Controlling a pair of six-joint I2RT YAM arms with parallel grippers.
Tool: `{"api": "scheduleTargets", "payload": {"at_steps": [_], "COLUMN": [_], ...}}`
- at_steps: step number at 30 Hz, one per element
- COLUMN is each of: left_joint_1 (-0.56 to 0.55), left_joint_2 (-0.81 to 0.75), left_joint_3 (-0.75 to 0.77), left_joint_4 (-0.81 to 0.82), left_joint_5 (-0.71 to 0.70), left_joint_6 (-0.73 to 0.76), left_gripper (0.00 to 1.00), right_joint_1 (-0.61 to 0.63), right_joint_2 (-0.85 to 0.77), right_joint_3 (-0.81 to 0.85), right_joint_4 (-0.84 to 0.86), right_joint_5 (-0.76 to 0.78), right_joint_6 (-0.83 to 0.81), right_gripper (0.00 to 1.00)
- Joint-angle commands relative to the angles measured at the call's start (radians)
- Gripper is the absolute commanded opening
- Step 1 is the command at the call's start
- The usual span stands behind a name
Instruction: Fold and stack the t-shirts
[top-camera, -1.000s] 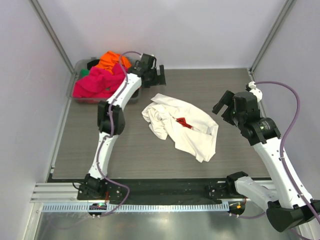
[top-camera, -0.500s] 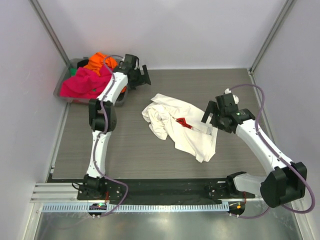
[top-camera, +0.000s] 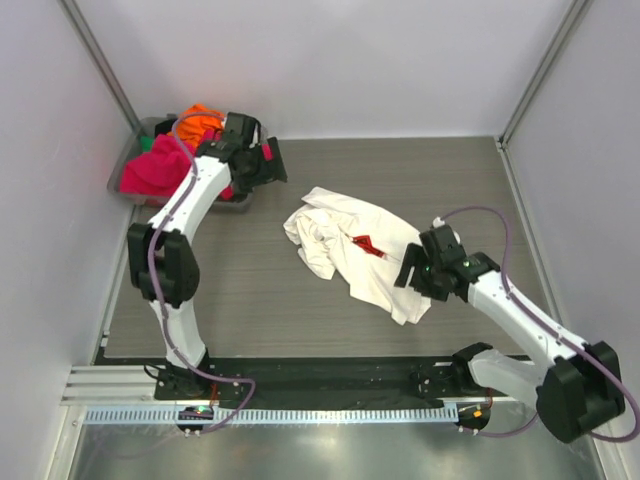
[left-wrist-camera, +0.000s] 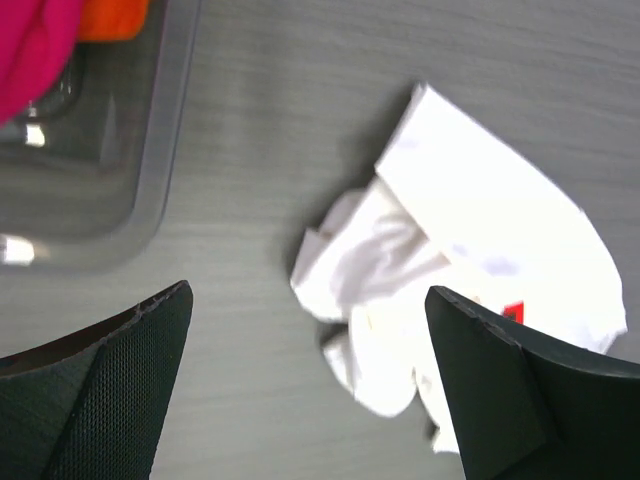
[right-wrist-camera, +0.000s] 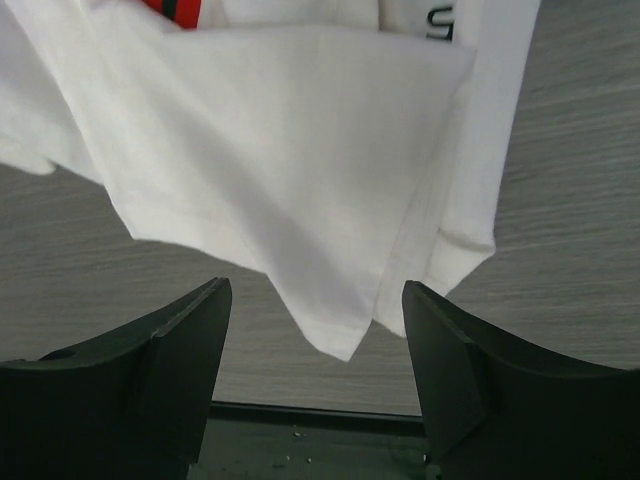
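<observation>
Beside the grey bin (left-wrist-camera: 150, 130), which the left arm (top-camera: 195, 195) partly hides, the left hand (top-camera: 264, 165) is spread, and the right hand (right-wrist-camera: 315, 288), also spread, hovers at the cream-white t-shirt's (top-camera: 340, 225) corner.

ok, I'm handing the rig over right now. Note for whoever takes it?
Left end effector: open, empty, over the table between the bin and the white t-shirt.
Right end effector: open, low at the white t-shirt's near right corner, nothing gripped yet.
Things: white t-shirt crumpled mid-table; pink t-shirt and orange t-shirt in the bin, far left.
Done: nothing folded or stacked.
Left: flatten and fold the white one, then the others, then stack.
</observation>
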Motion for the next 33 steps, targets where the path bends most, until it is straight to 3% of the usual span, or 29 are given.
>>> {"api": "scheduleTargets", "payload": {"at_steps": [1, 10, 22, 29, 33], "left_joint_1": [-0.005, -0.006, -0.006, -0.006, -0.008], "left_joint_2": [-0.155, -0.448, -0.640, -0.675, -0.684], "left_joint_3": [-0.134, -0.459, -0.685, -0.729, -0.739], "left_joint_4": [0.023, 0.056, 0.072, 0.079, 0.079], "left_joint_5": [-0.018, -0.023, -0.024, -0.023, -0.024], "left_joint_6": [-0.002, -0.031, -0.068, -0.081, -0.084], "left_gripper": [1.00, 1.00, 1.00, 0.99, 0.99], "right_joint_1": [0.082, 0.165, 0.177, 0.183, 0.192], "right_joint_2": [-0.133, -0.180, -0.095, -0.091, -0.091], "right_joint_3": [-0.091, -0.214, -0.264, -0.250, -0.245], "right_joint_4": [-0.022, 0.049, 0.164, 0.181, 0.187], "right_joint_5": [-0.025, -0.079, -0.069, -0.079, -0.082], "right_joint_6": [0.120, 0.240, 0.264, 0.268, 0.274], "right_gripper": [0.75, 0.73, 0.71, 0.52, 0.28]}}
